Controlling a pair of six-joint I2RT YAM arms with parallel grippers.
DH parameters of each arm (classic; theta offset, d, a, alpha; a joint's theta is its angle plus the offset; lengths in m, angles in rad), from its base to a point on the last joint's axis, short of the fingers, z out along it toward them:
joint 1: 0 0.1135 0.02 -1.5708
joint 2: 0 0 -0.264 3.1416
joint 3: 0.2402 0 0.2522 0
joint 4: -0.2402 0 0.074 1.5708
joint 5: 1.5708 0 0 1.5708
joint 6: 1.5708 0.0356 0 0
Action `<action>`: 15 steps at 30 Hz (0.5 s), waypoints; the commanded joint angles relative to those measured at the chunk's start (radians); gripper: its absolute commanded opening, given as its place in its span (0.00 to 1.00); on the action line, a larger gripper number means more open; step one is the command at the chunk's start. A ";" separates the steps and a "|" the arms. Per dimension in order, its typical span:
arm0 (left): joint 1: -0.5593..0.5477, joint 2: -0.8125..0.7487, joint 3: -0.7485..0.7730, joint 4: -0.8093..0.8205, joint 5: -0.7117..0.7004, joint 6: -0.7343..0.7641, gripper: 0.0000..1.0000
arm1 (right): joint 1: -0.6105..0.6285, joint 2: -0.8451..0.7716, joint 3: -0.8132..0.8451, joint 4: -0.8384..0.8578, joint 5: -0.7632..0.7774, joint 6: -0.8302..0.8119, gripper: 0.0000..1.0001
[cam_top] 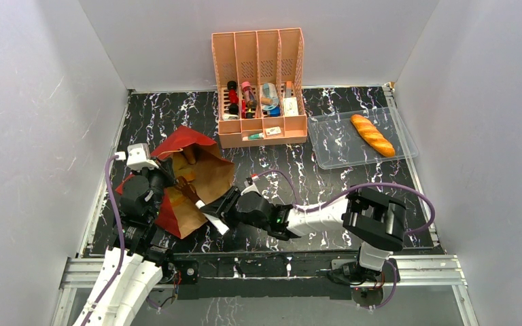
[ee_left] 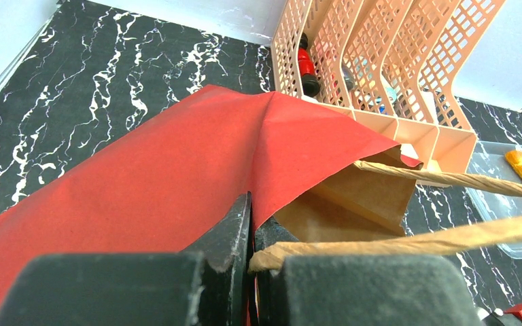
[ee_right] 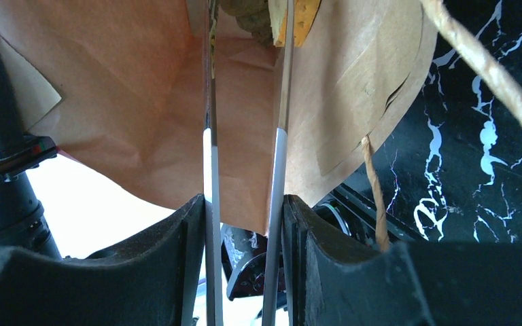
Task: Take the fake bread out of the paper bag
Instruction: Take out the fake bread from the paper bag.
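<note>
The paper bag (cam_top: pixel 207 178) lies on its side at the left, brown with a red part (ee_left: pixel 143 170), its mouth toward the arms. My left gripper (ee_left: pixel 251 224) is shut on the bag's red edge, next to a twine handle (ee_left: pixel 448 238). My right gripper (ee_right: pixel 245 210) is shut on a pair of metal tongs (ee_right: pixel 280 102), whose blades reach into the bag (ee_right: pixel 143 102). Between the tong tips sits a brownish piece of fake bread (ee_right: pixel 248 12), mostly cut off by the frame edge. A golden baguette (cam_top: pixel 372 134) lies in the clear tray (cam_top: pixel 333 146).
A pink slotted organizer (cam_top: pixel 262 81) with small bottles and boxes stands at the back centre, just behind the bag. The tray sits at the back right near the wall. White walls enclose the black marbled table (cam_top: pixel 299 170) on three sides.
</note>
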State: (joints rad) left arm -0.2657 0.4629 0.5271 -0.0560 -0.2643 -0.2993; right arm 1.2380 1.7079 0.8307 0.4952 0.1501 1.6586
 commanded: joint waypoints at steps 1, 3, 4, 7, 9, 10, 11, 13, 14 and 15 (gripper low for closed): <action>-0.001 -0.006 -0.004 0.035 0.019 -0.004 0.00 | -0.017 0.002 0.048 0.099 0.002 0.017 0.39; 0.000 -0.004 -0.005 0.038 0.021 -0.005 0.00 | -0.022 0.005 0.052 0.101 0.000 0.018 0.39; -0.001 -0.003 -0.005 0.039 0.021 -0.004 0.00 | -0.025 0.006 0.053 0.101 -0.001 0.018 0.40; 0.000 0.000 -0.006 0.042 0.021 -0.001 0.00 | -0.033 0.015 0.059 0.103 -0.005 0.018 0.40; 0.000 0.002 -0.007 0.044 0.023 -0.002 0.00 | -0.039 0.022 0.063 0.103 -0.010 0.020 0.40; 0.000 0.003 -0.007 0.045 0.023 -0.001 0.00 | -0.042 0.025 0.064 0.104 -0.013 0.020 0.40; -0.001 0.004 -0.007 0.046 0.024 0.000 0.00 | -0.044 0.027 0.066 0.106 -0.016 0.021 0.40; 0.000 0.005 -0.009 0.049 0.025 0.000 0.00 | -0.049 0.040 0.068 0.113 -0.025 0.026 0.40; 0.000 0.005 -0.010 0.049 0.025 0.000 0.00 | -0.051 0.057 0.069 0.116 -0.031 0.029 0.40; -0.001 0.006 -0.010 0.050 0.025 0.000 0.00 | -0.053 0.066 0.073 0.119 -0.036 0.032 0.40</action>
State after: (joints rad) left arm -0.2657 0.4674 0.5236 -0.0463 -0.2516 -0.2989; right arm 1.1960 1.7477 0.8480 0.5126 0.1341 1.6724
